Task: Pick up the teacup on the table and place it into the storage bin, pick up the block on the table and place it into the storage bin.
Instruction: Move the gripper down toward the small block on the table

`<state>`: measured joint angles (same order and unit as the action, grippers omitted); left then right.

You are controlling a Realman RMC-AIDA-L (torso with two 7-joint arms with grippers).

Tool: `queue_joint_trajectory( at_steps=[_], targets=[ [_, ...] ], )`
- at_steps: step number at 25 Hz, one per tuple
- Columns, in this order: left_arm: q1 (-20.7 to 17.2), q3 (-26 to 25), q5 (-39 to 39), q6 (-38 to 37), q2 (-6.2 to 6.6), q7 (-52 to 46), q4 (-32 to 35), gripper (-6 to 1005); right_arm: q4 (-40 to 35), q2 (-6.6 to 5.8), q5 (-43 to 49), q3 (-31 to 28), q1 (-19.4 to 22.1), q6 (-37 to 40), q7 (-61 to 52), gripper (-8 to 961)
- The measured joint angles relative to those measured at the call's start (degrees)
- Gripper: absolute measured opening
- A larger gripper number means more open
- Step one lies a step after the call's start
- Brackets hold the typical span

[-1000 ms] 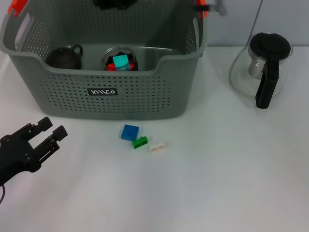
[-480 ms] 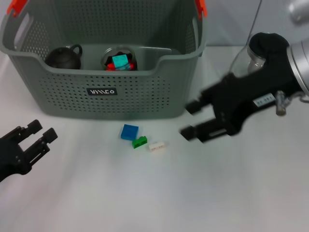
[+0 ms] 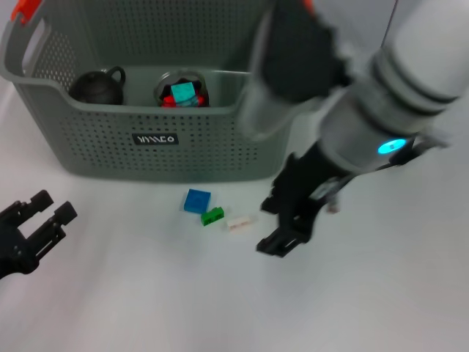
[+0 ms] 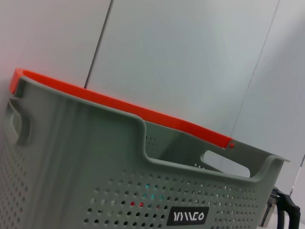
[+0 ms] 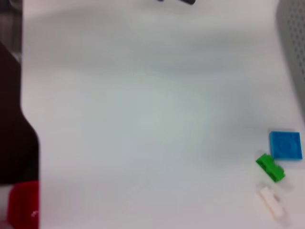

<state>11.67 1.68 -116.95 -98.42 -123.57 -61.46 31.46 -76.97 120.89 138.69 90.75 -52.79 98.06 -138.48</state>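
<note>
The grey perforated storage bin (image 3: pixel 183 150) stands at the back left, its black label facing me; it also fills the left wrist view (image 4: pixel 86 181). Inside it sit a clear teacup (image 3: pixel 183 89) holding teal and red blocks and a black round pot (image 3: pixel 96 86). On the table in front lie a blue block (image 3: pixel 197 200), a green block (image 3: pixel 213 215) and a white block (image 3: pixel 239 221), shown too in the right wrist view: blue (image 5: pixel 286 144), green (image 5: pixel 270 167), white (image 5: pixel 270 202). My right gripper (image 3: pixel 273 224) hangs open just right of the white block. My left gripper (image 3: pixel 50 207) is open at the lower left.
My bulky right arm (image 3: pixel 366 110) crosses the right half of the head view and covers what stands behind it. A black pot handle (image 4: pixel 287 214) peeks out past the bin's far corner. White tabletop (image 3: pixel 146 293) stretches in front of the blocks.
The right arm has swung in from the right, down and left, bringing its open gripper close beside the white block. The left gripper has drawn back toward the lower left.
</note>
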Motion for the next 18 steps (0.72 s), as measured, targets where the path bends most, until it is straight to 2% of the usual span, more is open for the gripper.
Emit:
queue_joint_trajectory(
  at_steps=[7, 11, 18],
  targets=[
    [-0.11, -0.01, -0.05, 0.05, -0.13, 0.10, -0.14, 530, 21.54, 0.27, -1.27, 12.72, -8.62, -19.48, -3.79, 609],
    [0.10, -0.01, -0.04, 0.35, -0.15, 0.12, -0.29, 529, 26.52, 0.31, -4.32, 14.38, -9.39, -28.37, -4.69, 607],
    [0.19, -0.02, -0.08, 0.68, -0.23, 0.12, -0.49, 529, 33.06, 0.35, -7.69, 15.46, -9.55, -34.87, -3.54, 606]
  ],
)
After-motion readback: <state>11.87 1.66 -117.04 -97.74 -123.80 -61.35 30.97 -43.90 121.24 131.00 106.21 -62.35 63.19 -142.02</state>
